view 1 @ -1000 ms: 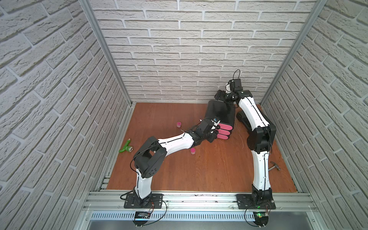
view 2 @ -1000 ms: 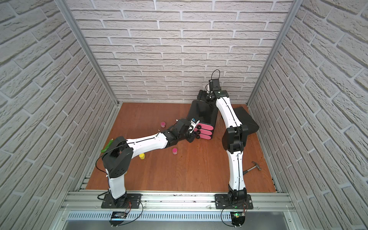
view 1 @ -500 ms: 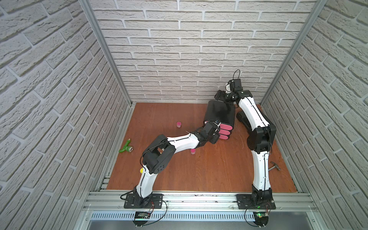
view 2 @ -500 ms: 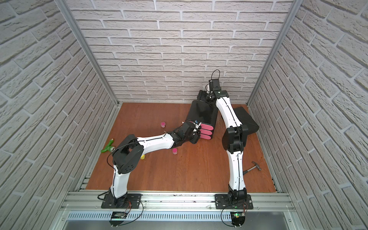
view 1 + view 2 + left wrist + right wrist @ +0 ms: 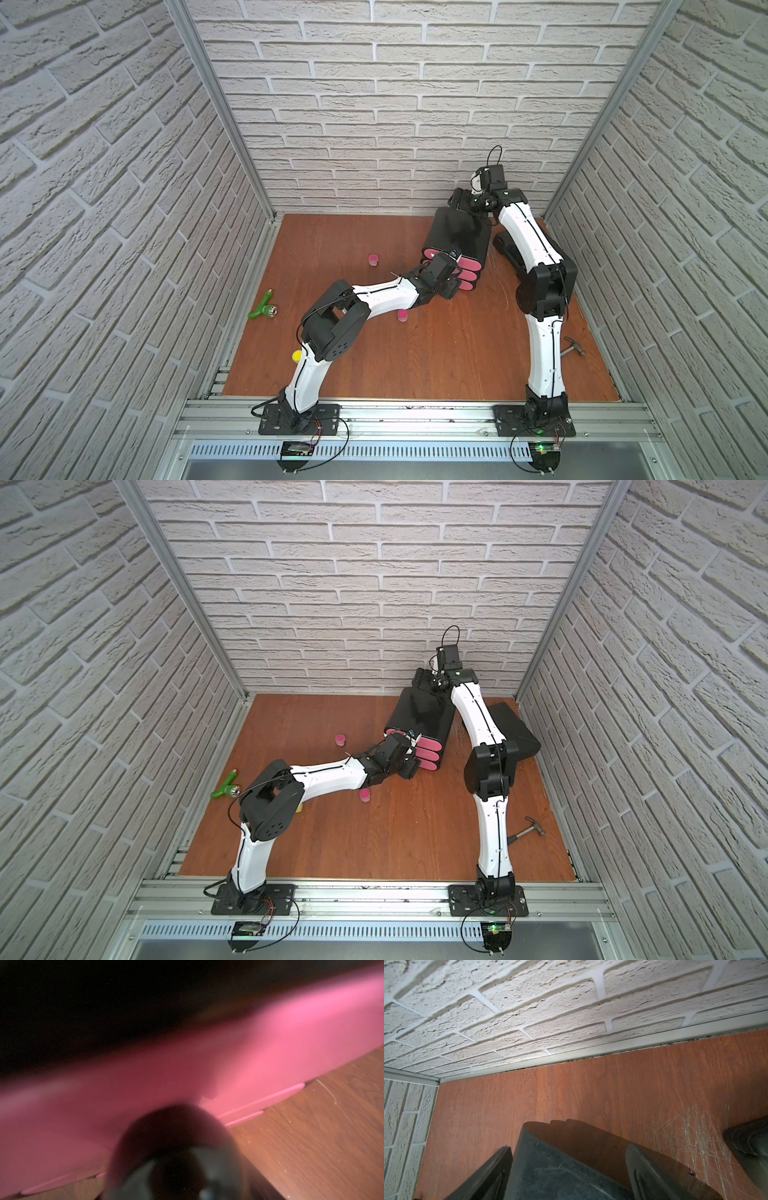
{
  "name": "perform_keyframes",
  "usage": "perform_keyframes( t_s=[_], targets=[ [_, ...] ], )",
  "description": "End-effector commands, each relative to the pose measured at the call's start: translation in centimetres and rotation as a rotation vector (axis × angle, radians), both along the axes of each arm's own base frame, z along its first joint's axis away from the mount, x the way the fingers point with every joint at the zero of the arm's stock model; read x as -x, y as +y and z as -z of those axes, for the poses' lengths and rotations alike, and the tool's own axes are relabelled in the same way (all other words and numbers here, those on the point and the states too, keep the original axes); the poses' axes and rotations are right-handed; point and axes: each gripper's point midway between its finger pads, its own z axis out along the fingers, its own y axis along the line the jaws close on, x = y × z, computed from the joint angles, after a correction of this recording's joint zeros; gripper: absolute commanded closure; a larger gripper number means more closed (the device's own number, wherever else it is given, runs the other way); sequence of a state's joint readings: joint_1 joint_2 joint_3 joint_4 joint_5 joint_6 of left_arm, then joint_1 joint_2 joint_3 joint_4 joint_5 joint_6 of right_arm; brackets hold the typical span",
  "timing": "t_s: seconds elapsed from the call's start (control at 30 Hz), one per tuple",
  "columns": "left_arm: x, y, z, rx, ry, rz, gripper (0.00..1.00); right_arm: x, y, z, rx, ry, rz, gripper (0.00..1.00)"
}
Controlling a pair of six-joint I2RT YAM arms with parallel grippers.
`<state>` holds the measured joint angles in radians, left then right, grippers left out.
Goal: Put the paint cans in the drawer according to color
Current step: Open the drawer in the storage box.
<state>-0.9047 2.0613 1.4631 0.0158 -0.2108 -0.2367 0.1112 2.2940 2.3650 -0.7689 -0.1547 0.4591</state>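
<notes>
On the wooden counter (image 5: 436, 361), a green Y-shaped tool (image 5: 262, 308) lies far left. A yellow-lidded paint can (image 5: 296, 355) stands just beside the left arm's lower link. Further right are two pink-lidded paint cans: one (image 5: 373, 259) in the open toward the back wall, the other (image 5: 402, 316) close under the left forearm. All three are well apart from both claws.

The left claw (image 5: 452, 286) sits right at the stacked pink fronts of the drawer cabinet (image 5: 457, 237), low on the stack. Its wrist view is blurred and filled with a pink front (image 5: 270, 1053), so I cannot tell whether that claw is released or clenched.

The right claw (image 5: 465, 200) is at the cabinet's rear end by the wall, fingers (image 5: 654, 1167) spread wide astride the black body and grasping it.

Right of the cabinet lies a black case (image 5: 513, 729), and near the right wall a hammer (image 5: 573, 351).
</notes>
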Motion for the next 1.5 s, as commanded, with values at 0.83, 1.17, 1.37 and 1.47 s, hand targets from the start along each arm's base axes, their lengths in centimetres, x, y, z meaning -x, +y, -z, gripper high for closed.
perform_keyframes(
  t_s=[0.83,1.17,1.37,1.47],
  targets=[
    [0.7,-0.4,-3.6,0.154,-0.13,0.05,0.78,3.6,0.3,3.5,-0.003,0.186,0.001,0.11],
    [3.9,0.4,-3.9,0.133,-0.1,0.07,0.79,3.6,0.4,3.5,-0.008,0.184,-0.002,0.11],
    [5.8,1.9,-3.6,0.119,-0.071,0.06,0.78,3.8,0.4,3.5,-0.006,0.184,-0.004,0.11],
    [6.6,2.4,-3.5,0.116,-0.052,0.056,0.77,3.9,0.3,3.6,-0.006,0.184,0.0,0.11]
  ],
)
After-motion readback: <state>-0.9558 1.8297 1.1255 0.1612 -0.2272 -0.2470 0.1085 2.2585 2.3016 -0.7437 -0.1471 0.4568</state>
